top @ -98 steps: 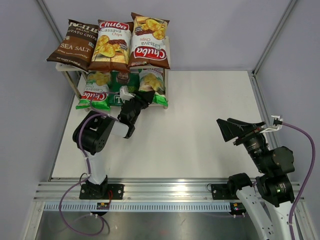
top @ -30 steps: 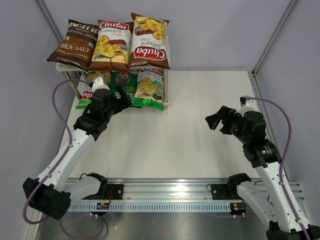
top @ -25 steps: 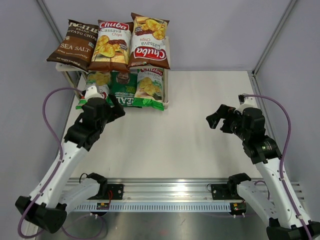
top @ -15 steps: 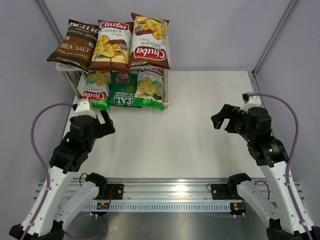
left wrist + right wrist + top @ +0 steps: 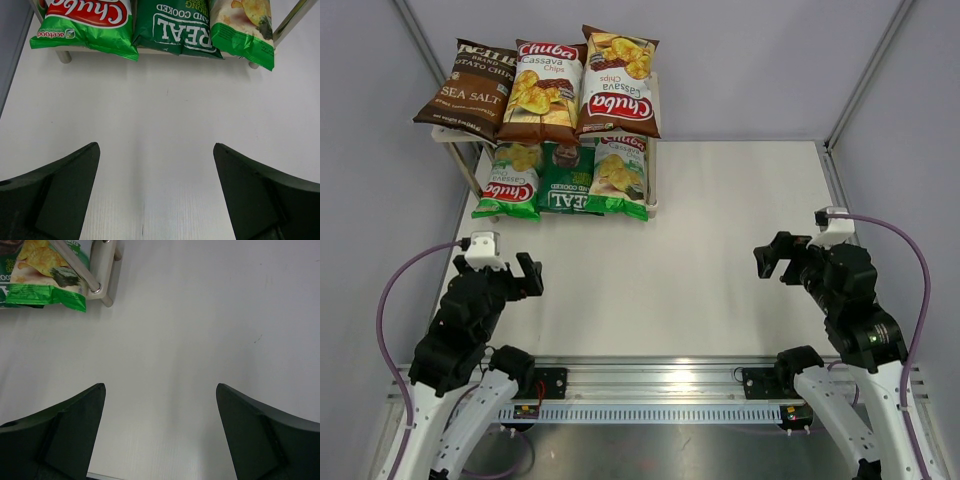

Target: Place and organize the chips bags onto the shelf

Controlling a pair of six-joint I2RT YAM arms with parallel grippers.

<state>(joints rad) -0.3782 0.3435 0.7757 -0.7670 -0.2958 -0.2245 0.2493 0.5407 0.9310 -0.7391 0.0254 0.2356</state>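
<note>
The shelf (image 5: 652,190) stands at the table's far left. Its top board carries the dark brown Sea Salt bag (image 5: 468,88) and two brown-and-white Chuba bags (image 5: 544,90) (image 5: 618,82). The lower board holds a green Chuba bag (image 5: 510,180), the dark green REAL bag (image 5: 570,178) and another green Chuba bag (image 5: 622,175). My left gripper (image 5: 498,268) hangs open and empty over the near-left table, well short of the shelf. In the left wrist view, my left gripper (image 5: 155,146) faces the three lower bags (image 5: 175,27). My right gripper (image 5: 775,262) is open and empty at the right.
White tabletop lies between both arms and the shelf. Grey enclosure walls and metal posts border the table on three sides. A shelf foot (image 5: 105,275) and a green bag corner (image 5: 45,275) show at the right wrist view's upper left. An aluminium rail (image 5: 650,385) runs along the near edge.
My left arm has pulled back from the shelf's lower tier to the near-left of the table, gripper open throughout. My right arm has drawn back slightly to the right. The lower right green bag has shifted slightly left and forward; the other bags have hardly moved.
</note>
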